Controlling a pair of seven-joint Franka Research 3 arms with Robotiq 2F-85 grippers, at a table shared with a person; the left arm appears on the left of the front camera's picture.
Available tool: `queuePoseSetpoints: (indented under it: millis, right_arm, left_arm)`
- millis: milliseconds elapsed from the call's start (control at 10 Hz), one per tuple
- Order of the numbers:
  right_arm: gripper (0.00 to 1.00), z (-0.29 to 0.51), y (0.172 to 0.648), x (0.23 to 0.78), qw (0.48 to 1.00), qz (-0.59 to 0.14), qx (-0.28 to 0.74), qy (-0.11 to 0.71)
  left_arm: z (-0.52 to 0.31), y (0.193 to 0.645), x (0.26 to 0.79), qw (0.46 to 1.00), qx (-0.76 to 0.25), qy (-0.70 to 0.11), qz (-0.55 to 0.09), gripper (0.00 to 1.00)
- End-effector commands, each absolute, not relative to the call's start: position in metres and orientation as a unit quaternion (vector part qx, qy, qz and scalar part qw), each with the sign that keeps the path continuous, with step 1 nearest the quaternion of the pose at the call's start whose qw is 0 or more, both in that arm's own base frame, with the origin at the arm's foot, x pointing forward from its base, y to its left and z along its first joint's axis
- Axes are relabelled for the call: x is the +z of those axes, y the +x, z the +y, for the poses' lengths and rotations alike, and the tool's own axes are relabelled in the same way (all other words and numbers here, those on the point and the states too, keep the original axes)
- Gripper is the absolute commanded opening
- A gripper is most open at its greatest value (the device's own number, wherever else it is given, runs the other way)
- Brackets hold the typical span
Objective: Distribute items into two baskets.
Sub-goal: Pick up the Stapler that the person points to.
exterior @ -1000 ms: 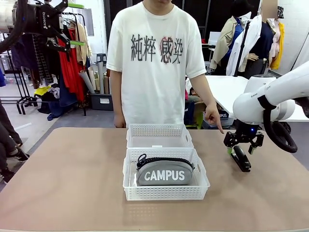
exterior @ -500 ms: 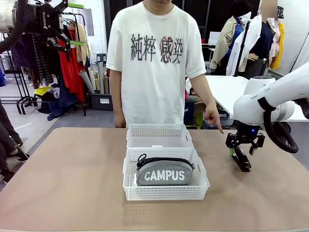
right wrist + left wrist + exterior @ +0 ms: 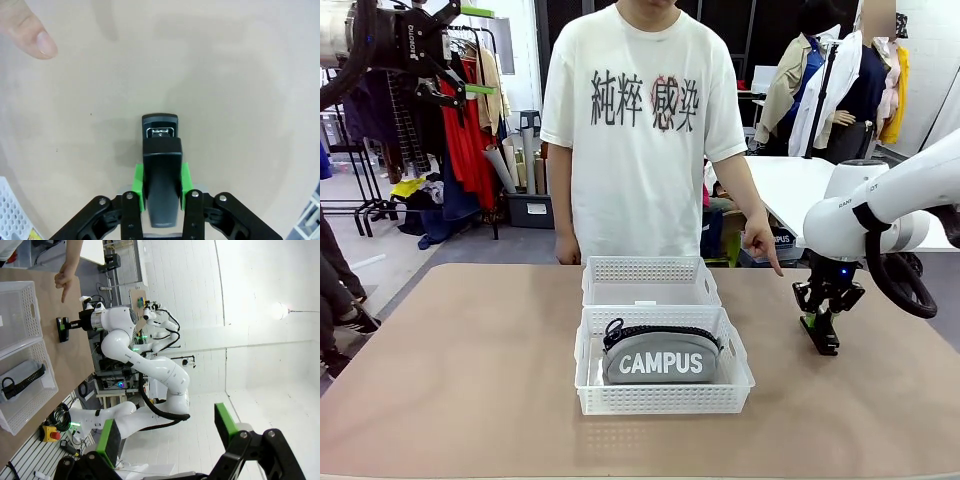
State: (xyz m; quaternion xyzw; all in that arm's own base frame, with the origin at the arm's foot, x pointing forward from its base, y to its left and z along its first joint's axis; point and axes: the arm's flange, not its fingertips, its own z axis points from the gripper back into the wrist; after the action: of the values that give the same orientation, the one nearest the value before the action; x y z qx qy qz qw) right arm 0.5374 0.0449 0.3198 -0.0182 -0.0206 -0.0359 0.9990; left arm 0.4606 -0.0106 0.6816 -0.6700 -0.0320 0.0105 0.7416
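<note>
**Right end effector** (image 3: 161, 182): pads stood apart a second ago and are now clamped on the flanks of the black stapler (image 3: 161, 150), which lies on the table (image 3: 470, 380) to the right of both baskets. The grasp looks made, with the lift still to do.
**Grey CAMPUS pouch** (image 3: 660, 360): in the near basket (image 3: 665, 402).
**Left end effector** (image 3: 167, 432): raised, pads apart.
**Obscured:** the stapler's rear, under the pads; the far basket (image 3: 650, 268) floor, partly behind the near one.
</note>
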Motion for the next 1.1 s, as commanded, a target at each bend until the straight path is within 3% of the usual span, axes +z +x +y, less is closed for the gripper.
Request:
queuePoseSetpoints:
  millis: [0,500,1000]
  right_arm:
    - [0.0,0.048,0.538,0.327,0.998,-0.028,-0.045,-0.032]
    - [0.0,0.062,0.518,0.384,0.999,-0.034,-0.033,-0.016]
    - [0.0,0.092,0.508,0.491,0.998,0.035,-0.048,-0.002]
  left_arm:
    - [-0.01,0.459,0.684,0.738,0.012,-0.674,-0.03,1.0]
    - [-0.01,0.459,0.684,0.738,0.012,-0.674,-0.03,1.0]
    - [-0.01,0.459,0.684,0.738,0.012,-0.674,-0.03,1.0]
